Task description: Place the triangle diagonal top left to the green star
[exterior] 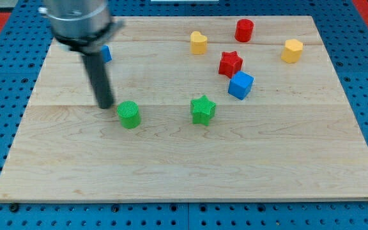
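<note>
Green star (203, 109) mid-table (171, 166); blue block (107, 53), likely the triangle, half-hidden behind rod, far up-left; tip (105, 105) beside green cylinder (129, 114); no jaws on this rig; placement not done

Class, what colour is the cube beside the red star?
Blue; the cube shows clearly in the camera view, just below the red star.

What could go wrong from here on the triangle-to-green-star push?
1. My tip sits just left of the green cylinder; sweeping right would likely shove it toward the green star.
2. The blue block, probably the triangle, is mostly hidden behind the arm, so its shape and pose are uncertain.
</note>
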Available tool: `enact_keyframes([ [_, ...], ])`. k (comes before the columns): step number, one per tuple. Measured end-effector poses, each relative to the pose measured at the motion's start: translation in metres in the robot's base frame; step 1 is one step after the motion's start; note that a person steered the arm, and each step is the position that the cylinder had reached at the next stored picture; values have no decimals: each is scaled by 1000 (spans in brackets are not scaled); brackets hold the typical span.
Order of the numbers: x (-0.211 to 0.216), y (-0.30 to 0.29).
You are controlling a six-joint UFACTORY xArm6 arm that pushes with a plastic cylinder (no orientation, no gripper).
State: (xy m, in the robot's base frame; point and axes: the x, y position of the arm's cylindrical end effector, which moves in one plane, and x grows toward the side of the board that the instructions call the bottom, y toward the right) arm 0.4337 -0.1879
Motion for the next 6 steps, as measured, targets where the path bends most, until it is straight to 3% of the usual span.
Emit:
enact_keyframes([
  [1,-52,-79],
  [2,-113,-78],
  [3,-142,-20],
  [4,-130,5],
  [5,-87,33],
  [6,-91,49],
])
